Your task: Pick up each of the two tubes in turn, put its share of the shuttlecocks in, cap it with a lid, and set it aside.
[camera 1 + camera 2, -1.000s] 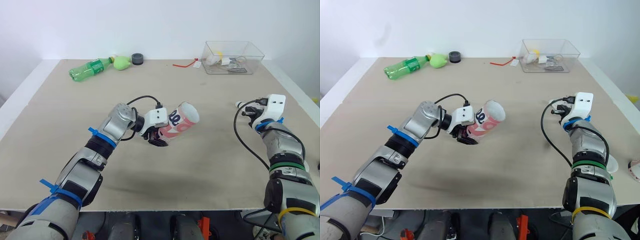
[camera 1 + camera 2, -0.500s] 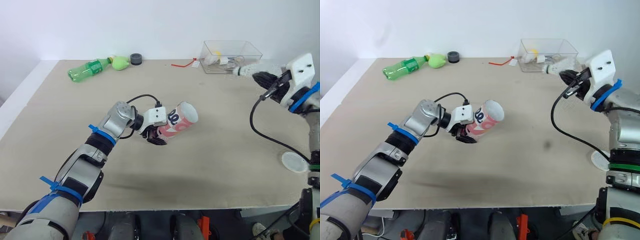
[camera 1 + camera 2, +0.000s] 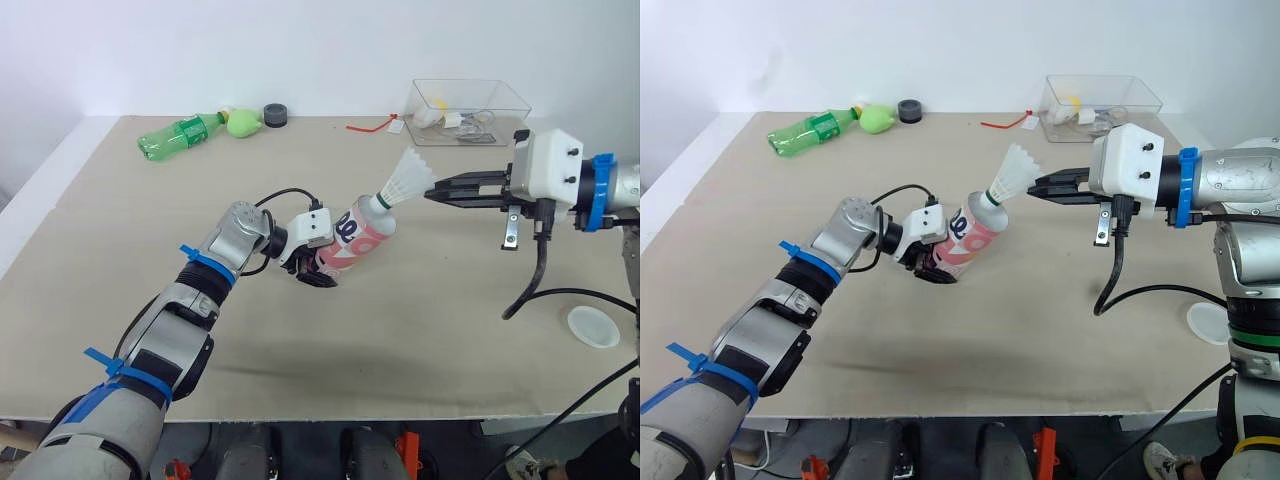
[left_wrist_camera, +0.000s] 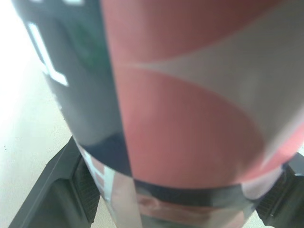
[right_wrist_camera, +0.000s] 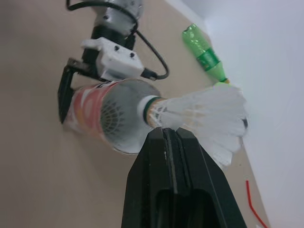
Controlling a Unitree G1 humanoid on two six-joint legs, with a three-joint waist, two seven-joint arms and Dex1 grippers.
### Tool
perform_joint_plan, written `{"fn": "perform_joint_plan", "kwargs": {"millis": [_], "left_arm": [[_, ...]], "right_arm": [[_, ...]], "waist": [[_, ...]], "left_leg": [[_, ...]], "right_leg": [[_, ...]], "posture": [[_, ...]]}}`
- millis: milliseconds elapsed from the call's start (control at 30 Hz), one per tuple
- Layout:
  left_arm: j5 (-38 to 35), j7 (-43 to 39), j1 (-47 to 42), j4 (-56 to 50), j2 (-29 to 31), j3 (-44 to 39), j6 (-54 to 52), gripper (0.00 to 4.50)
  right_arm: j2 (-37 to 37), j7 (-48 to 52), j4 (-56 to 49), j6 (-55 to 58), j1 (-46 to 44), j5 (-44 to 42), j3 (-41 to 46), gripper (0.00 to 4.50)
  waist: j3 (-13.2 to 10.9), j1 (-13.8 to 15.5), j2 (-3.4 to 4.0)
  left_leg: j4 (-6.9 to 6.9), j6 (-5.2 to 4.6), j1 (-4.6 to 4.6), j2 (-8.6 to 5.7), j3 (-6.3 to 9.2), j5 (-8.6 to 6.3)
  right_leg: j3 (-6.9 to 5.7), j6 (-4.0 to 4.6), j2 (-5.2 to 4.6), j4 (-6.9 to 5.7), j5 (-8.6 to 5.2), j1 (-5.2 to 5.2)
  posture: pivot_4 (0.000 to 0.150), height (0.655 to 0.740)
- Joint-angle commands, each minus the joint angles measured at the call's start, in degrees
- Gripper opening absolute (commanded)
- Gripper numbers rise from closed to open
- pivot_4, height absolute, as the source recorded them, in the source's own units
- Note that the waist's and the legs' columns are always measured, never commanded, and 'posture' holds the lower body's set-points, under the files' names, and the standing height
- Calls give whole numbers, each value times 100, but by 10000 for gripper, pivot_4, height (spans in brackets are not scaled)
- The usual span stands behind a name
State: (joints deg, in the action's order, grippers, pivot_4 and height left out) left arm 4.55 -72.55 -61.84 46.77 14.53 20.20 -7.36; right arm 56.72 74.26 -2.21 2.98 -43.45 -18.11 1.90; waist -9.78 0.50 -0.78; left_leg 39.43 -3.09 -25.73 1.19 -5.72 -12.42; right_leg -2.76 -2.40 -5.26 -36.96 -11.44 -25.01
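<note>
Over the table [image 3: 300, 380], your left pincer [image 3: 318, 272] is clenched on the tube [image 3: 362, 240] near its base, mouth tilted toward the right pincer [image 3: 440, 192]; that one is shut, empty, beside the shuttlecock's skirt, cork at the mouth; light, feathers likely crush; grip gently, near the cork.

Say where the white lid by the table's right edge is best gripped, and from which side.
Take the lid by its rim, a finger on each opposite edge, coming straight down from above: it is a thin round disc lying flat on the table, so its sides offer little. The right claw is nearer, but is shut, empty, beside the shuttlecock at the tube.
</note>
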Motion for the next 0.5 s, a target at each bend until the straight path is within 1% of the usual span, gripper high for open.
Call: {"fn": "perform_joint_plan", "kwargs": {"millis": [33, 500], "left_arm": [[19, 15, -129, -2, -1, -55, 39, 36535], [18, 58, -73, -125, -13, -51, -50, 36535]], "right_arm": [[45, 121, -69, -268, -111, 77, 3, 1233], [-439, 436, 433, -982, -348, 467, -590, 1233]], "waist": [[0, 0, 0], [-1, 0, -1]], "left_leg": [[0, 0, -1, 0, 1, 0], [1, 0, -3, 0, 1, 0]], "right_leg": [[-1, 0, 0, 0, 0, 0], [-3, 1, 0, 0, 1, 0]], "posture": [[1500, 7400], [1500, 7400]]}}
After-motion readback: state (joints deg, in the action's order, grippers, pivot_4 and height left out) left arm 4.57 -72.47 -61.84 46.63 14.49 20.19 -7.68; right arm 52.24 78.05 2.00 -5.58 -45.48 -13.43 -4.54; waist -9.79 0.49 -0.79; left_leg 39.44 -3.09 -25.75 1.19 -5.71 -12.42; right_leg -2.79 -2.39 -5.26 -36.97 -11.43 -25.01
